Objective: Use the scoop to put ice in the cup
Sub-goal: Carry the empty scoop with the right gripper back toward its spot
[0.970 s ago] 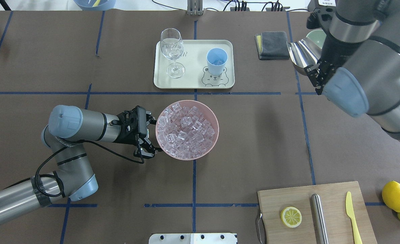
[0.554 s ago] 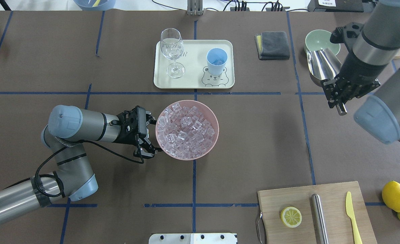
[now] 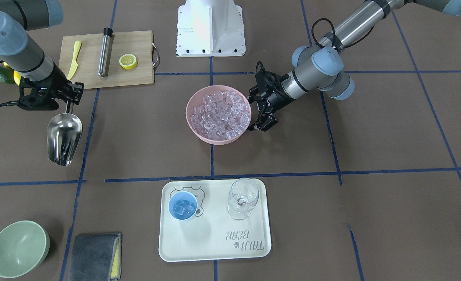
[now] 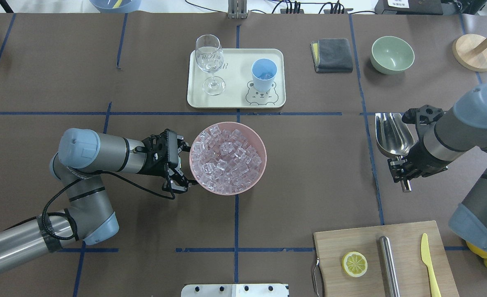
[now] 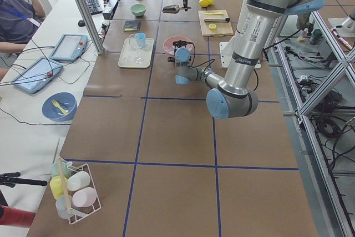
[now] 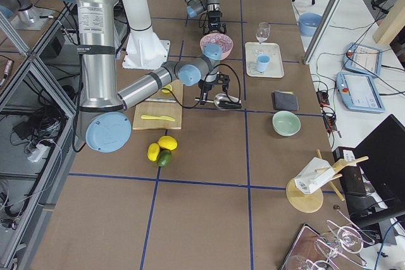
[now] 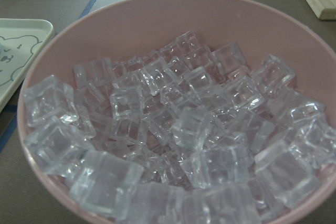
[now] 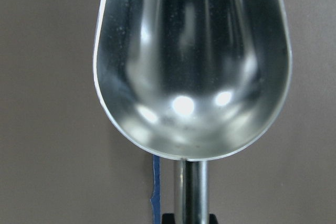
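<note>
My right gripper (image 4: 404,170) is shut on the thin handle of the silver scoop (image 4: 393,134), held over the table's right side; it also shows in the front view (image 3: 68,97). The scoop's trough (image 8: 191,61) is empty. The light-blue cup (image 4: 264,74) stands on the tray with a few ice cubes inside (image 3: 182,207). The ice (image 4: 227,159) fills a pink bowl (image 4: 259,173) at the table's middle. My left gripper (image 4: 182,166) is open, its fingers against the bowl's left wall. The left wrist view shows the ice (image 7: 173,129) up close.
A cream tray (image 4: 237,78) also holds a clear stemmed glass (image 4: 209,62). A grey cloth (image 4: 332,54), a green bowl (image 4: 392,53) and a wooden stand (image 4: 475,51) are at the back right. A cutting board (image 4: 408,247) with lemon half, steel cylinder and knife is front right.
My right arm has carried the scoop from beside the green bowl at the back right toward the robot, to the table's right middle. The left arm and bowl have not moved.
</note>
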You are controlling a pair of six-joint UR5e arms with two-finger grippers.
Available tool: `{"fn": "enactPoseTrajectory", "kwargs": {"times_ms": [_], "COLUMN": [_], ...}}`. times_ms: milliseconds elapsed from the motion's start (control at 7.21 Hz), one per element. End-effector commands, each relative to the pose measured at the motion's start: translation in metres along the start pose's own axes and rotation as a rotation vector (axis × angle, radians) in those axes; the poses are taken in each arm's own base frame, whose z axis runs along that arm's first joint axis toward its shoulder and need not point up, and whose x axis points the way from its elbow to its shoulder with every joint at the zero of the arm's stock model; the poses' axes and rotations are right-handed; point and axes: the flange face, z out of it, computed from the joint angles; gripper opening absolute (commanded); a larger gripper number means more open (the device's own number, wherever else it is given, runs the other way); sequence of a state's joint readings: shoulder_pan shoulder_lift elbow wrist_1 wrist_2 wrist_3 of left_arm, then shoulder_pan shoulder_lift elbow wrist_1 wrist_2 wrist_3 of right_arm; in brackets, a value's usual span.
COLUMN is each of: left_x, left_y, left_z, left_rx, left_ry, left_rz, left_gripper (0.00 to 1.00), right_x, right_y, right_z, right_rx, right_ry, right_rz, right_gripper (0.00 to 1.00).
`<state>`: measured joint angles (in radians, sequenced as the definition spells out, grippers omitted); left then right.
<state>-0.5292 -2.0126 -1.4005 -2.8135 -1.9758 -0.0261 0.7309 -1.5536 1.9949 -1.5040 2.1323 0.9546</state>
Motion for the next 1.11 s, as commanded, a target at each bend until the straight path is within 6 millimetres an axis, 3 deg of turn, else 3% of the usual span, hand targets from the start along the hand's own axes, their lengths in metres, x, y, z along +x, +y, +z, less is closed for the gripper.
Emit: {"fn": "enactPoseTrajectory", "kwargs": {"times_ms": [0, 693, 970], "left_x": [0.000, 0.001, 0.001], "left_y": [0.000, 0.000, 0.000], "left_z": [0.000, 0.001, 0.001], "left_rx": [0.000, 0.000, 0.000], "left_ry": [0.000, 0.001, 0.002], "left_rz": [0.000, 0.000, 0.001], "left_gripper": [1.00, 1.00, 1.00], "right_x": [-0.012, -0.009, -0.009], "right_y": [0.017, 0.017, 0.018], "right_z": [0.022, 0.028, 0.041], "right_rx": [-0.021, -0.029, -0.038], "right_ry": [0.028, 0.041, 0.044], "right_rz": [0.014, 0.082, 0.069], "right_gripper": [0.00, 0.00, 0.00]}}
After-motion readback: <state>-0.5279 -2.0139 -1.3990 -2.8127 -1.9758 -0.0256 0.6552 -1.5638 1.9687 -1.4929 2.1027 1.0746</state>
